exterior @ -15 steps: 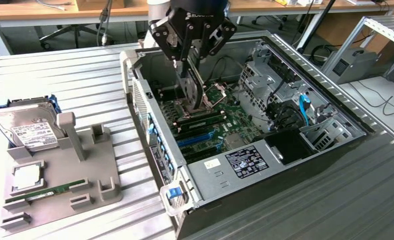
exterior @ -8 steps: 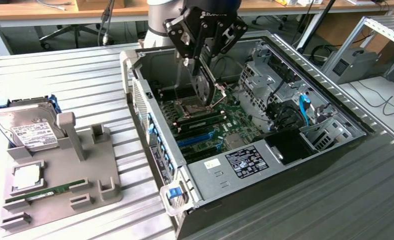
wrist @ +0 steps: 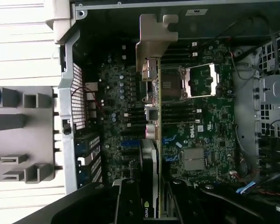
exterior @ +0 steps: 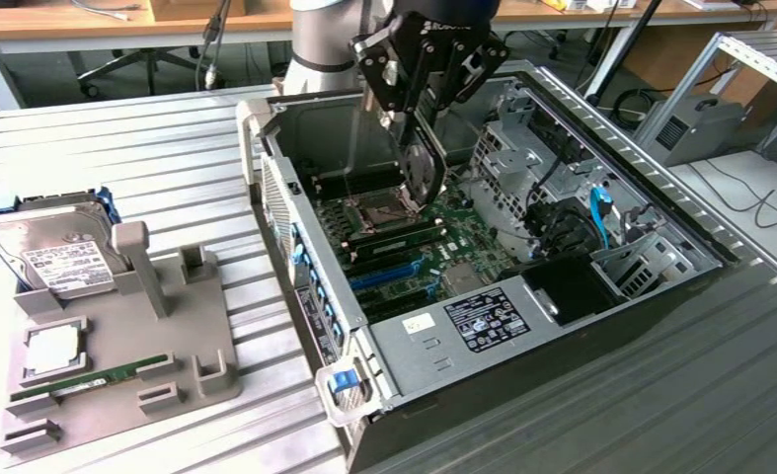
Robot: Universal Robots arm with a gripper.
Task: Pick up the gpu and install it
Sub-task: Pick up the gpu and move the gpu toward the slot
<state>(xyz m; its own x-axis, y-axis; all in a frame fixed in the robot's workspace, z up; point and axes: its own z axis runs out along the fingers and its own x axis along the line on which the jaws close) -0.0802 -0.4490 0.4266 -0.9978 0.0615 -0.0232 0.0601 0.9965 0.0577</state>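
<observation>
End effector (exterior: 412,117) clamped on gpu (exterior: 426,173), upright inside open computer case (exterior: 277,188), above motherboard (exterior: 402,252).

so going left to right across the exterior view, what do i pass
hard drive → perforated wall of the open computer case → gpu held in the pincer → blue cable → grey box

Slatted metal table (exterior: 124,158). Bearing: open computer case (exterior: 422,360), laid on its side; grey holder tray (exterior: 197,331) near the case, toward the exterior view's left.
</observation>
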